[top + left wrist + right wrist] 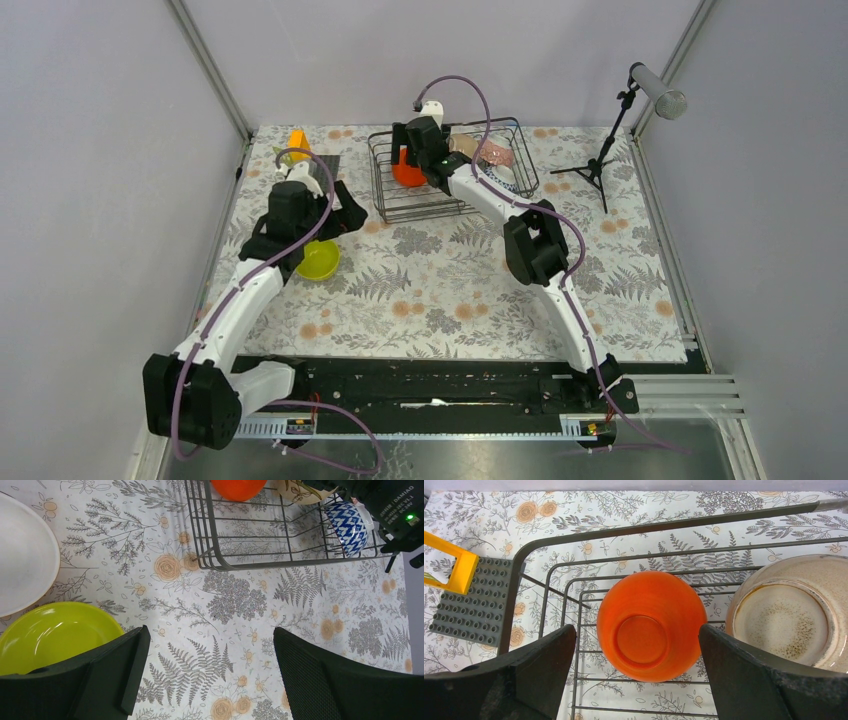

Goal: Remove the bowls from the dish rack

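1. Step in hand: reaching for the next bowl. The right gripper (635, 636) hangs over the orange bowl (651, 625) with its jaws spread wide, one finger on either side. It holds nothing, and the pads look clear of the bowl.
2. That bowl rests with its base toward the camera at the 9 o'clock end of the dish rack (659, 526), toward 12 o'clock on the table (450, 290). A cream speckled bowl (784, 612) sits just beside it at 3 o'clock.
3. The left gripper (210, 640) is likewise wide open and empty. The yellow-green bowl (50, 635) is out on the table at its 8 o'clock.
4. Next, I judge: lower, close on the orange bowl's sides, and lift it clear of the rack without knocking the cream one.
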`<state>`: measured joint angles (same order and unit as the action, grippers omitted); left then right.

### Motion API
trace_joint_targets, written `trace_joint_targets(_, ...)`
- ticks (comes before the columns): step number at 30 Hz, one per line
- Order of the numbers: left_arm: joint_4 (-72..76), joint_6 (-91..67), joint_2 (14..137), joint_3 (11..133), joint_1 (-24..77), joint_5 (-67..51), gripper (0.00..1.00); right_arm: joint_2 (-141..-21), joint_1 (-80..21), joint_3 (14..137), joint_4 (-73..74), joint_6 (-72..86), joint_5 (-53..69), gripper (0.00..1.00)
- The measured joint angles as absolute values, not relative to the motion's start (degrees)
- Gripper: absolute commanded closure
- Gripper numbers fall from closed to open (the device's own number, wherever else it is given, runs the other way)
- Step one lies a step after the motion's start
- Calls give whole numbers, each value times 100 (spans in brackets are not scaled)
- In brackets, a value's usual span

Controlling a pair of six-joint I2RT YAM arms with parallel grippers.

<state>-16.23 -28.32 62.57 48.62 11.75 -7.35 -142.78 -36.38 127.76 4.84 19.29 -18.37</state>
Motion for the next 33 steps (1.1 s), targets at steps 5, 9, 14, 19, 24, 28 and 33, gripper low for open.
trace_joint_targets(5,-1448,-2842,6506,4864,1175,-731,2,-14278,-3638,12774,484,1925,-1745,0)
trace_joint_targets(9,-1295,-2860,6622,4888,1175,-711,2,-14278,-3638,12774,482,1909,-1682,0)
trace_joint_targets(14,-1114,-2945,6799,4952,1175,-685,4,-14278,-3638,12774,482,1909,-1684,0)
trace_joint_targets(19,-910,-3030,7011,4969,1205,-615,6,-14278,-3638,12774,482,1957,-1693,0)
trace_joint_targets(24,-827,-3059,7328,5137,1275,-558,7,-14228,-3638,12663,482,2158,-1706,3)
trace_joint_targets(28,-786,-3081,7494,5245,1330,-537,10,-14212,-3638,12578,484,2408,-1688,5)
trace_joint_targets(33,-744,-3105,7835,5502,1385,-534,14,-14212,-3638,12575,482,2541,-1688,0)
